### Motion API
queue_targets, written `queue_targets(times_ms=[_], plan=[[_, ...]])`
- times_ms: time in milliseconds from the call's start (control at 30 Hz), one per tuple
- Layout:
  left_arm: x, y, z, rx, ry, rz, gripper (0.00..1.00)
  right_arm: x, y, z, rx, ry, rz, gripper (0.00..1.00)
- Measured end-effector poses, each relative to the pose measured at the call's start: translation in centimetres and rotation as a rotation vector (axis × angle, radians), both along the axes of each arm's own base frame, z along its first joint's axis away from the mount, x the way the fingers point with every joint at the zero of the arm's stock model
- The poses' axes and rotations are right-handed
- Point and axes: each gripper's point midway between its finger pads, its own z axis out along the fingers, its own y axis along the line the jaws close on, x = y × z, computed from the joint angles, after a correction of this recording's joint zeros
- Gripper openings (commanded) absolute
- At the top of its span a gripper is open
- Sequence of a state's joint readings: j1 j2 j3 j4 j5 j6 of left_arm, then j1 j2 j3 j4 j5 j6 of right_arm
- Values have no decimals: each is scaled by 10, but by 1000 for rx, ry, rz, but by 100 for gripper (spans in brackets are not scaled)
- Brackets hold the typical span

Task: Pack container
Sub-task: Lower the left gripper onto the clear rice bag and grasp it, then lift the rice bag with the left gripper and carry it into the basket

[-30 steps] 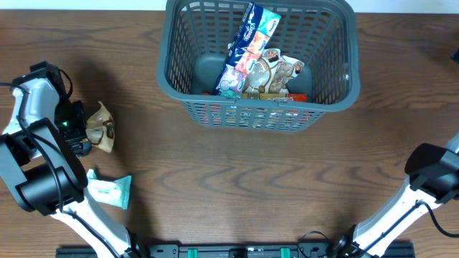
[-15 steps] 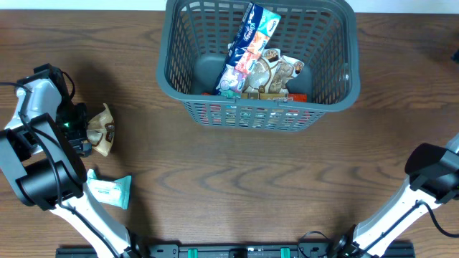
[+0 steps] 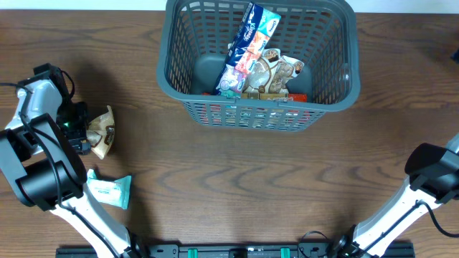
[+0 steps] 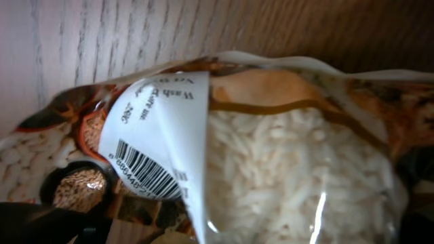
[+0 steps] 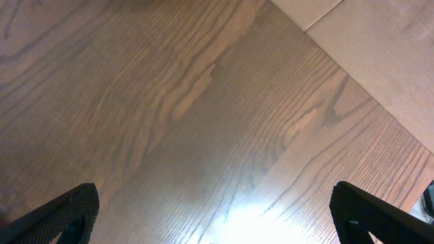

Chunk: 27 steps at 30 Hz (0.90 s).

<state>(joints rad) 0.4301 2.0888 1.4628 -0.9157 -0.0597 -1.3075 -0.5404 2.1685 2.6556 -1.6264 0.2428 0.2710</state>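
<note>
Nearest the robot's base, a flat teal packet (image 3: 109, 190) with a white label is lying on the table (image 3: 237, 179), just beside the left arm's lower link. A little farther out, a crinkled glossy pouch of rice (image 3: 100, 131) is resting on the wood. The left wrist view is showing its clear window full of white grains, brown and orange print, and a white barcode sticker. The left gripper (image 3: 83, 130) is hanging right at this pouch with its jaws spread wide. The pouch is filling the space between the dark fingers, but whether they are touching it I cannot tell. The right gripper (image 5: 217, 227) is also standing fully spread, holding nothing, its black fingertips (image 5: 68, 210) hovering over bare tabletop on the right side.

The table is showing dark brown wood grain with a soft sheen. Past its edge in the right wrist view, a paler tan surface (image 5: 380, 54) is showing.

Farthest away, at the middle of the table's far edge, the container (image 3: 215, 113) is sitting upright. It is a dark grey plastic basket with rounded corners and lattice-slotted walls. It is holding a long blue, white and pink packet (image 3: 251, 43) leaning over a beige pouch (image 3: 280, 72).
</note>
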Motion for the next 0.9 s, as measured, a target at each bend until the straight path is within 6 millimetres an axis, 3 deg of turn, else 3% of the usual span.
queue_targets(times_ms=[367,433,500,600,667,700,900], plan=[[0,1,-2,10,-17,-20,100,0,0,0,0,0,0,99],[0,1,-2,12,-16,-26,90,0,0,0,0,0,0,99],[2,2,-2,14,-25,-29,73,0,0,0,0,0,0,99],[2,2,-3,12,-23,-39,44,0,0,0,0,0,0,99],[0,1,-3,9,-16,-48,12,0,0,0,0,0,0,99],[0,1,-3,9,-15,-48,6,0,0,0,0,0,0,99],[-4,1,-4,14,-1,-56,6,0,0,0,0,0,0,99]])
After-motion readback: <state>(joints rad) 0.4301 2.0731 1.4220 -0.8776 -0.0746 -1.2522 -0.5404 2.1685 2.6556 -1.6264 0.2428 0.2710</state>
